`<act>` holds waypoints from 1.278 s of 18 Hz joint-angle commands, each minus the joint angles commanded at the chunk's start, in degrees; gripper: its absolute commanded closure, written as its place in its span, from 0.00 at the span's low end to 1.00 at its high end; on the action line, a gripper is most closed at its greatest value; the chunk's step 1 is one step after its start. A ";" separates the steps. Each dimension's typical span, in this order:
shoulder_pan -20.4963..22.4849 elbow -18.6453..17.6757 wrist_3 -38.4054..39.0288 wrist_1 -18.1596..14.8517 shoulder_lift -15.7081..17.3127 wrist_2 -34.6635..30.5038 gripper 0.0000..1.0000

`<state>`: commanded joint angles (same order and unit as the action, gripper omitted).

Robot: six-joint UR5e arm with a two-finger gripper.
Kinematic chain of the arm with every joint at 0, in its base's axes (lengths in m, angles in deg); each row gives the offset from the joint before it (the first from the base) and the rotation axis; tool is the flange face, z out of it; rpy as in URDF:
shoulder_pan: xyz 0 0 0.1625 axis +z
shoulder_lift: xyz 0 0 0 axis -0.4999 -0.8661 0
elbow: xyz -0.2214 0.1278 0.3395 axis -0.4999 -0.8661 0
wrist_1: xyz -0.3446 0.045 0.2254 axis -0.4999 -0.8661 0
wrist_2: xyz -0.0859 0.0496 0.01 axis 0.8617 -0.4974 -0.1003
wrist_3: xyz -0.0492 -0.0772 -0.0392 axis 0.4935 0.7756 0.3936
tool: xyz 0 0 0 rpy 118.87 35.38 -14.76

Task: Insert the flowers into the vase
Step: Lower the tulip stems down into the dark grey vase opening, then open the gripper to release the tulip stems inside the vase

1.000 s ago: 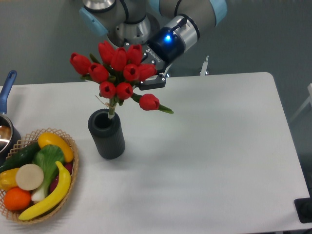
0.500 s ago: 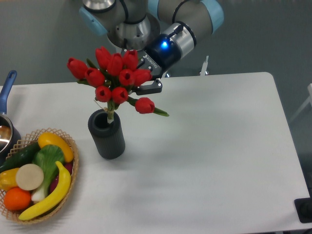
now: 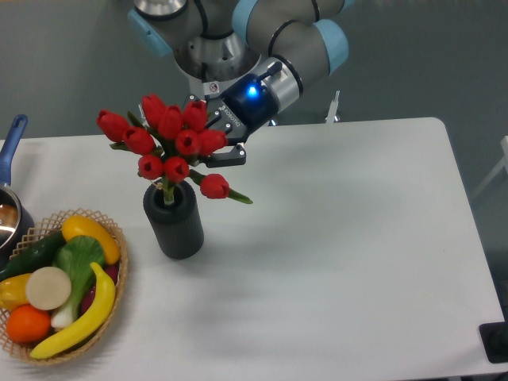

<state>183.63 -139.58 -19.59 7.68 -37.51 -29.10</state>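
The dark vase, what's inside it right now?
The lower stems of the flowers reach into the mouth of the vase, still held by the gripper. How deep they go is hidden by its wall.

A white table (image 3: 341,254) carries a woven basket (image 3: 111,317) at its left front, holding a banana (image 3: 83,317), an orange (image 3: 28,324), a cucumber (image 3: 32,254) and other produce. A pot (image 3: 9,214) with a blue handle sits at the left edge, just behind the basket.

Even overhead light, soft shadows, slight blur.
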 joint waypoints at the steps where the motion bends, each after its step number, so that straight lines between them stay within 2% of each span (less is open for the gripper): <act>1: 0.00 -0.61 -0.88 0.00 0.00 -0.09 0.77; 8: 0.00 -4.04 -5.80 0.09 -0.17 -0.44 0.73; 14: 0.00 -7.30 -9.85 0.26 -0.18 -0.61 0.48; 19: 0.00 -7.74 -10.20 0.26 -0.62 -0.70 0.37; 23: 0.00 -9.41 -13.45 0.88 -0.88 -0.70 0.28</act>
<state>183.63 -148.98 -33.03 8.56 -38.39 -29.81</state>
